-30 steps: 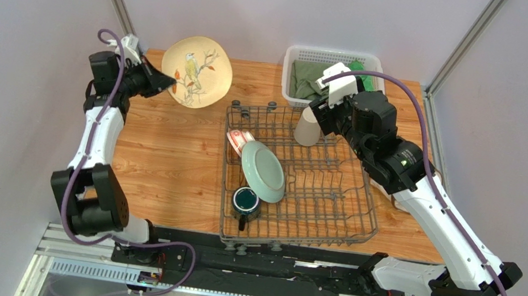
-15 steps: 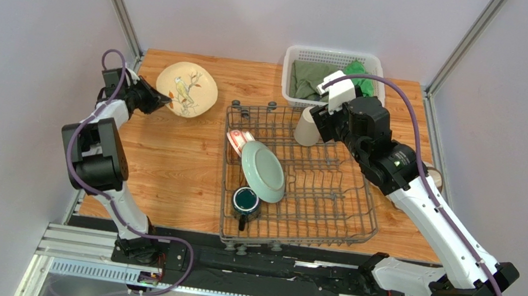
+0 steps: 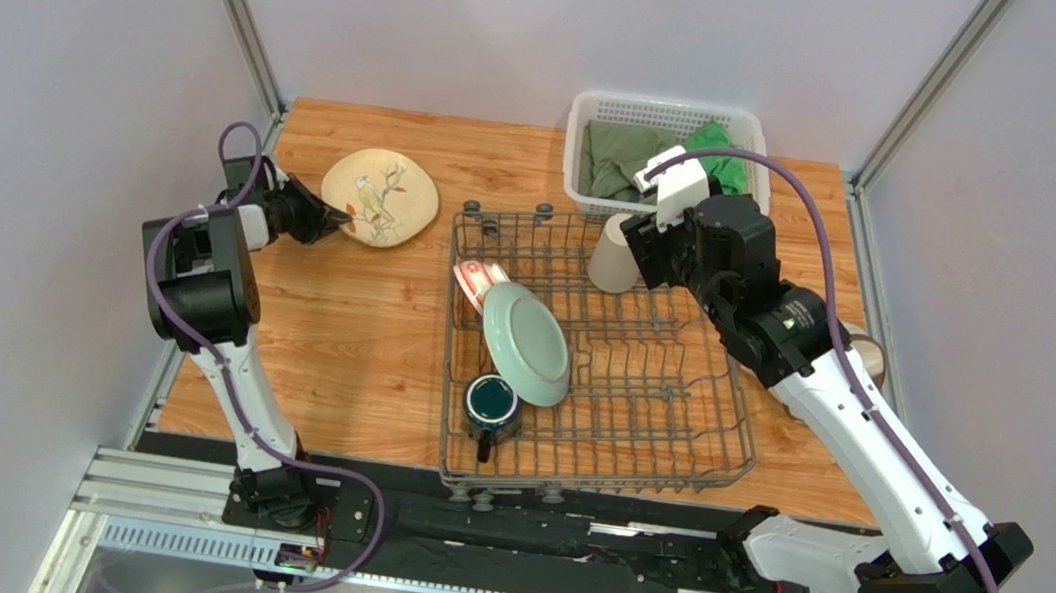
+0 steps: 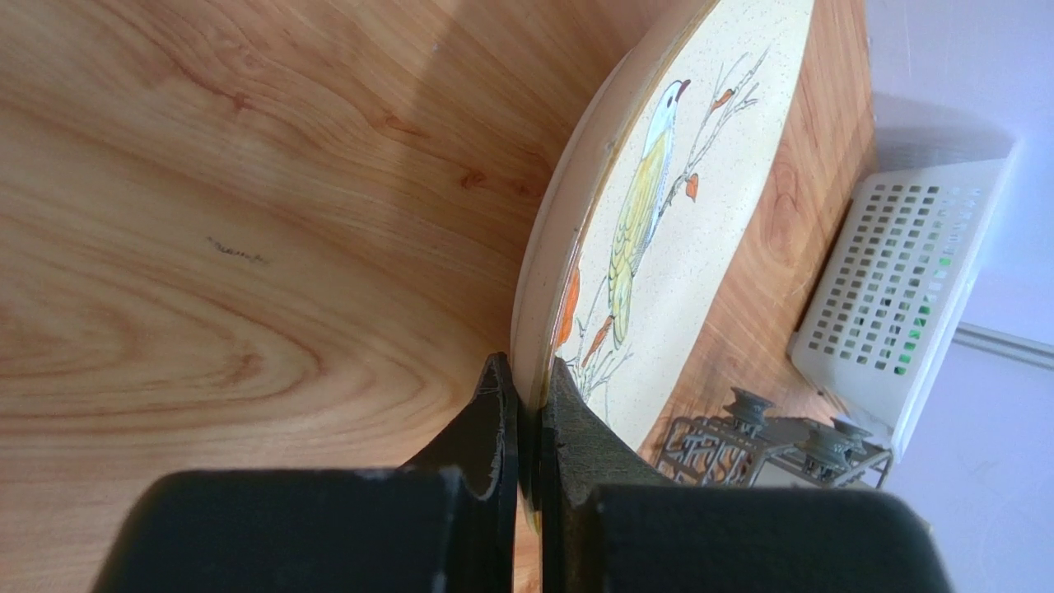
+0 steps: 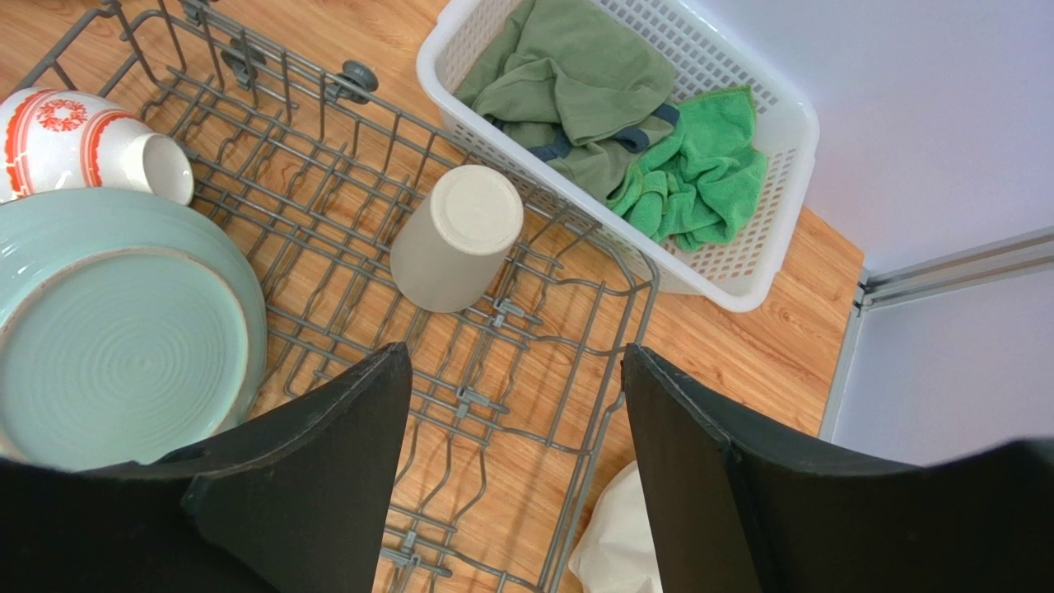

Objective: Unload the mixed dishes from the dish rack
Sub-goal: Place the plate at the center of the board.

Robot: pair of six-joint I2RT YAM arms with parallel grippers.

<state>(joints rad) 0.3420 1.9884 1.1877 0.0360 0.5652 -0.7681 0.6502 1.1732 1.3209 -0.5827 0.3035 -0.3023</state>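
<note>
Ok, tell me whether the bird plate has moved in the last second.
Yes. Clamped in the left gripper, the bird plate has sunk toward the table, ending nearer the dish rack's far-left corner.

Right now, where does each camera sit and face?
Top external: above and behind the bases, looking down on the dish rack; left arm and right arm show.
Left wrist: low over the table, facing the white basket; left tool shut on the cream plate.
Right wrist: above the rack, looking down on the tall beige cup; right tool open.
All three share the basket.
</note>
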